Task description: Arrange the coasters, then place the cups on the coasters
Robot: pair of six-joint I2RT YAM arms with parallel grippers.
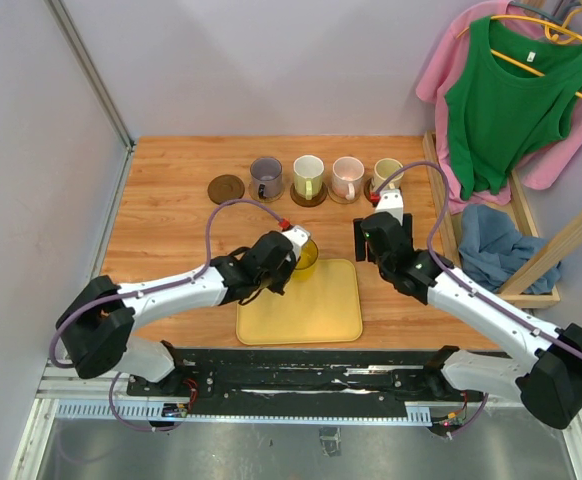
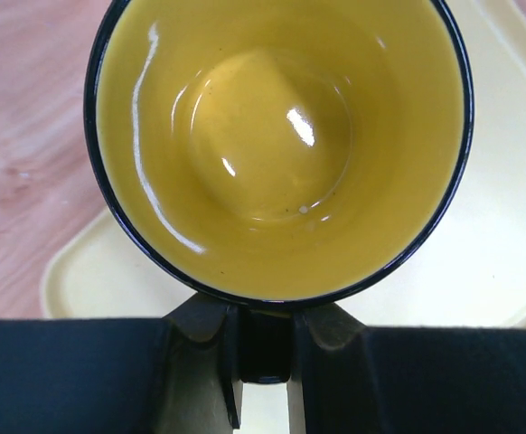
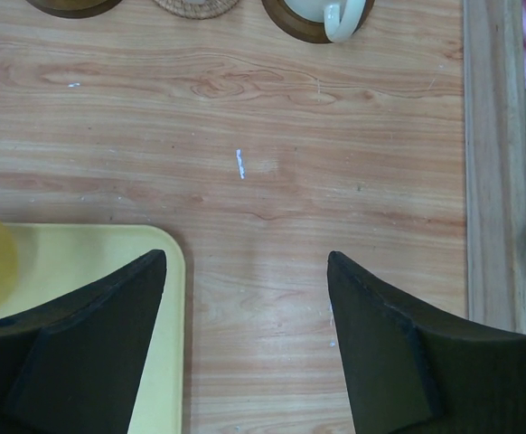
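yellow glaze fills the left wrist view. the yellow mug is over the middle of the tray's far edge. the left fingers are closed on a dark piece at its near rim, probably the handle. the right fingers stand wide apart, holding nothing, above bare counter just right of the tray.

the step looks like carrying this mug to the empty brown coaster at the left end of the back row, where 4 mugs are already seated. lift straight up, keep it level, pass left of the grey-purple mug, and centre it before letting go.

i cannot tell whether the base rests on the tray or hangs clear. from above the wrist covers most of the mug, and the fingers hide the handle.
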